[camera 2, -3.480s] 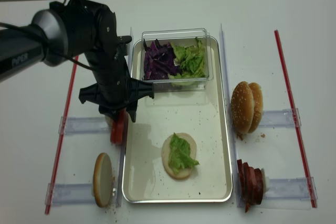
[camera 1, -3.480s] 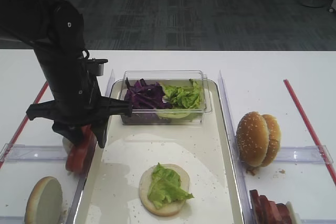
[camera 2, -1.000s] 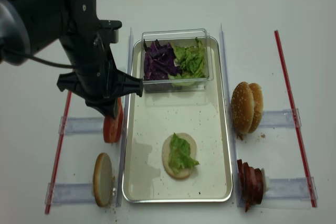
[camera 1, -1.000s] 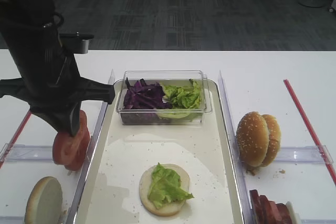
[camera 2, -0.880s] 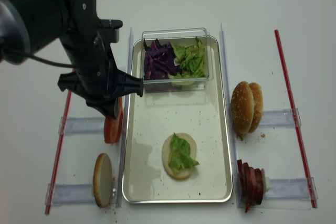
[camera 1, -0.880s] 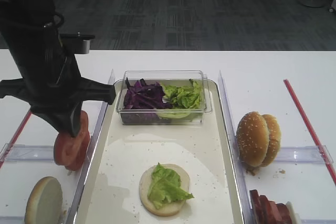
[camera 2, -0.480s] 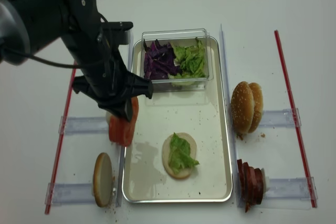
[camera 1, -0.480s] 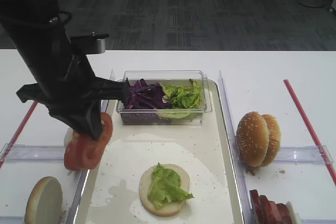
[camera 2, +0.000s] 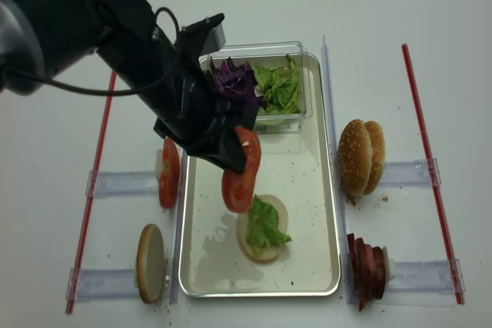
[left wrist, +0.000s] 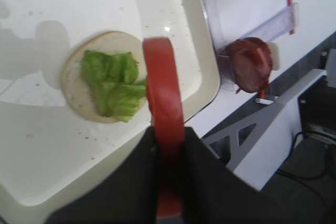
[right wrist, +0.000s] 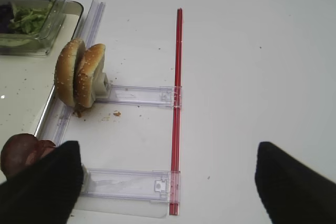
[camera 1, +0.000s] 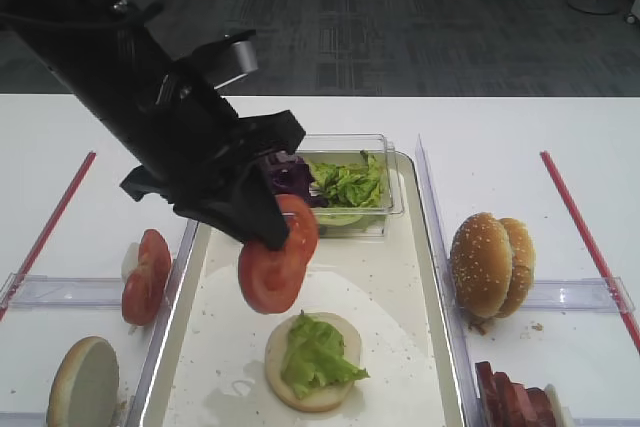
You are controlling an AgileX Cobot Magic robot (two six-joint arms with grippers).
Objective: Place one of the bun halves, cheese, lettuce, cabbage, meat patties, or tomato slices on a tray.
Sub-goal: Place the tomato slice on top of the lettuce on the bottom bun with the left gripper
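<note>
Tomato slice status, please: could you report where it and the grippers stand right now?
Left gripper shut on tomato slice, held above tray. Slice hangs beside lettuce-topped bun half. Right gripper: not in view. Nothing in the way.

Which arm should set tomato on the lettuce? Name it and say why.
Left. The left gripper is shut on a tomato slice hanging just above the lettuce on the tray.

1 tray (camera 1: 430, 247); 4 bun halves (camera 1: 490, 262); 1 clear box (camera 1: 385, 182); 2 red strips (camera 1: 585, 237).
</note>
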